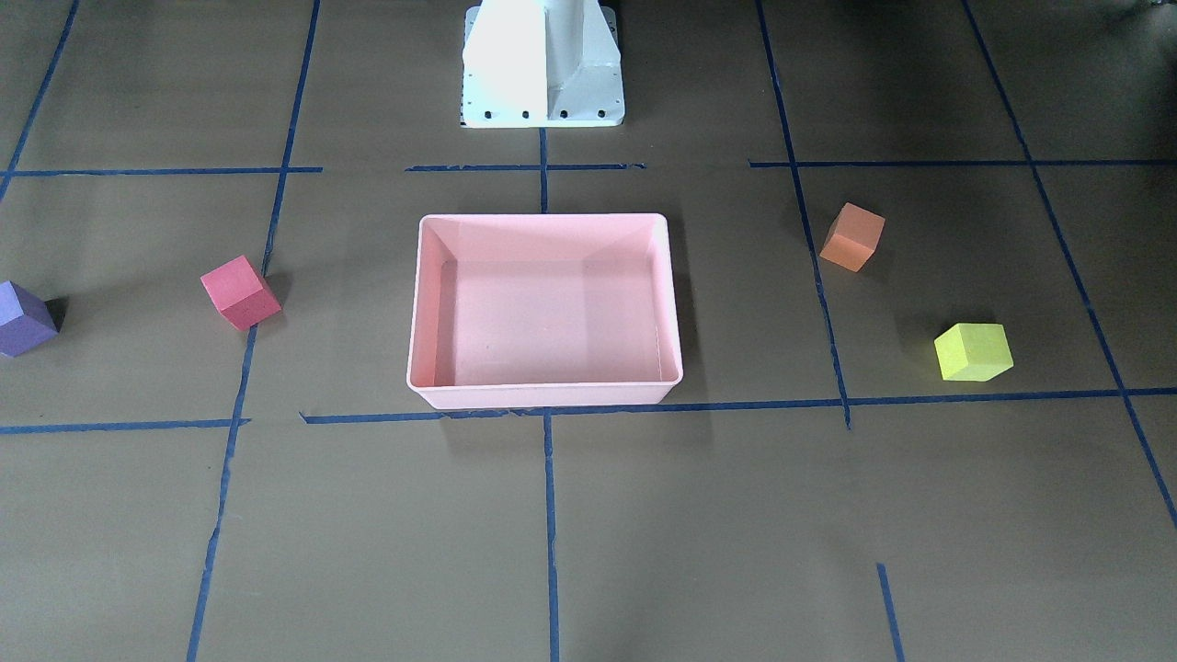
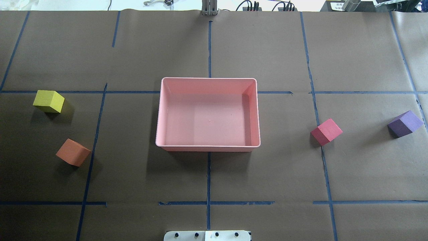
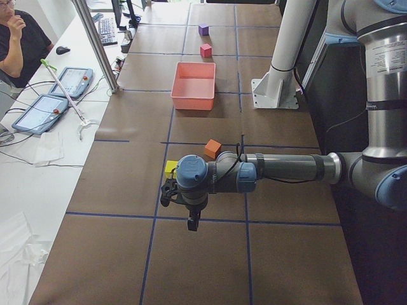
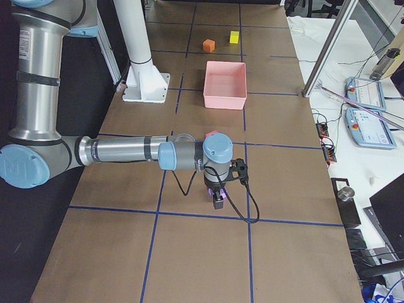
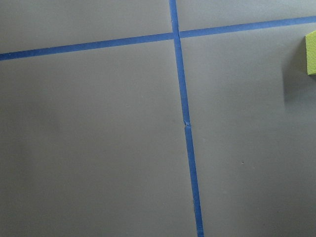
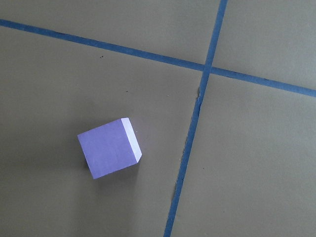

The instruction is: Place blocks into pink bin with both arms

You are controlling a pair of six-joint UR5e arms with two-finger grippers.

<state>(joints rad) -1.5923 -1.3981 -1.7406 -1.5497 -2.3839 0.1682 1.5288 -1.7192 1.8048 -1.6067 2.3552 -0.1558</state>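
Observation:
The pink bin [image 2: 208, 147] stands empty at the table's middle. The yellow-green block [image 2: 48, 101] and the orange block [image 2: 73, 152] lie on the robot's left. The red block [image 2: 326, 131] and the purple block [image 2: 405, 124] lie on its right. My left gripper [image 3: 191, 222] shows only in the exterior left view. It points down beside the yellow-green block [image 3: 170, 168]. My right gripper [image 4: 218, 201] shows only in the exterior right view, above the purple block [image 6: 109, 154]. I cannot tell whether either gripper is open or shut.
The white pedestal base [image 1: 542, 64] stands behind the bin. Blue tape lines [image 2: 209, 174] grid the brown table. An operator [image 3: 16, 38] sits beside tablets [image 3: 44, 111] at a white side bench. A slanted metal pole [image 3: 95, 44] rises at the table's edge.

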